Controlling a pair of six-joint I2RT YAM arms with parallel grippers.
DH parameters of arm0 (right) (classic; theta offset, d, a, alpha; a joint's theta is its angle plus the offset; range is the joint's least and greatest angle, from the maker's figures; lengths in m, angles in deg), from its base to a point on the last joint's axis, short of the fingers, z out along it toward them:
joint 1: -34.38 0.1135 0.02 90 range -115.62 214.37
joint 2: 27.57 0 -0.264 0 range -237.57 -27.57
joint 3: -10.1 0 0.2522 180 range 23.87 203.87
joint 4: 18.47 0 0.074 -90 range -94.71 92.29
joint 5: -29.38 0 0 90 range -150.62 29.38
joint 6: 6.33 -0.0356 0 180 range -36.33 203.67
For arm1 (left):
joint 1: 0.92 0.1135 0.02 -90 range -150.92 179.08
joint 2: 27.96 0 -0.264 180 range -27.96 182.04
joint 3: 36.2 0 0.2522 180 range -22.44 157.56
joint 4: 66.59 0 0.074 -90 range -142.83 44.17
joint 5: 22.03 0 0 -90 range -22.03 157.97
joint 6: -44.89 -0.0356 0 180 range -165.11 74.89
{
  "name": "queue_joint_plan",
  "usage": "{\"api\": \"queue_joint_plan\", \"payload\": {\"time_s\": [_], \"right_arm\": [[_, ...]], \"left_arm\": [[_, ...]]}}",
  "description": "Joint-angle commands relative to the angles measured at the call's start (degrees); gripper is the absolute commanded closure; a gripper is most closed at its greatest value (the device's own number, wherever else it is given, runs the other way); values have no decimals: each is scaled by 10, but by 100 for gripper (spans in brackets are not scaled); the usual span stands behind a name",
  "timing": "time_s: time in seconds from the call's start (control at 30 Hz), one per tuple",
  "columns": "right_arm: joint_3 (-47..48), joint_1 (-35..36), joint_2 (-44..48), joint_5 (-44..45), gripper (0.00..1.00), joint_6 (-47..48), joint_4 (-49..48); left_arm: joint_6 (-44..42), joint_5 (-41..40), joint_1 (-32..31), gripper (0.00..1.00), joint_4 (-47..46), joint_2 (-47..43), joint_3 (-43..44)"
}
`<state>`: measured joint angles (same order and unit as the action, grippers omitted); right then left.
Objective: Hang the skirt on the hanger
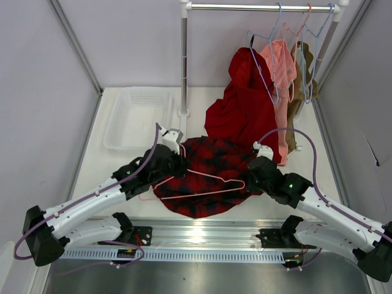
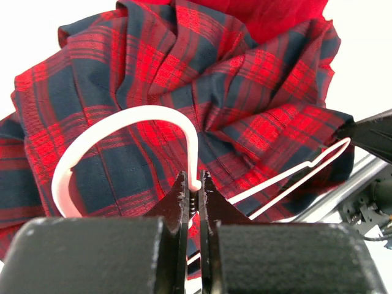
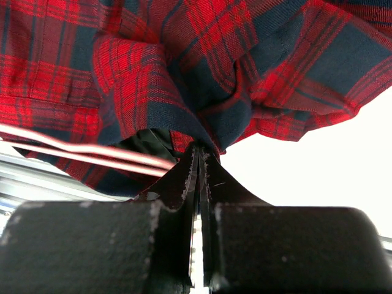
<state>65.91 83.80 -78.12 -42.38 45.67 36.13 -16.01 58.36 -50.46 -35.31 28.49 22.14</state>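
Skirt (image 1: 211,160) lies bunched on table (image 1: 101,156), mid-front, w/ hanger (image 2: 193,160) tilted above it, hook toward the back. L arm reaches in low from the left; L gripper (image 2: 195,195) is pinched tight on hanger wire just below the hook. R arm comes in low from the right; R gripper (image 3: 199,158) is clamped on a fold at skirt's right edge. White basket (image 1: 136,116) sits far-left, well apart. Plain red garment (image 1: 245,110) hangs from rail (image 1: 257,7) just behind skirt.
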Motion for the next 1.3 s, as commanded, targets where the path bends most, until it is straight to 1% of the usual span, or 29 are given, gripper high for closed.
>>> {"api": "queue_joint_plan", "payload": {"time_s": [0.0,0.43,0.8,1.27], "right_arm": [[1,2,7,18,100,-11,6],[2,2,9,17,100,-9,1],[34,3,-1,18,100,3,2],[54,2,-17,-3,100,15,-3]], "left_arm": [[12,-24,8,100,-16,-9,18],[11,-30,12,100,-15,-4,18],[3,-9,12,100,-29,9,15],[1,-9,12,100,-41,13,20]]}}
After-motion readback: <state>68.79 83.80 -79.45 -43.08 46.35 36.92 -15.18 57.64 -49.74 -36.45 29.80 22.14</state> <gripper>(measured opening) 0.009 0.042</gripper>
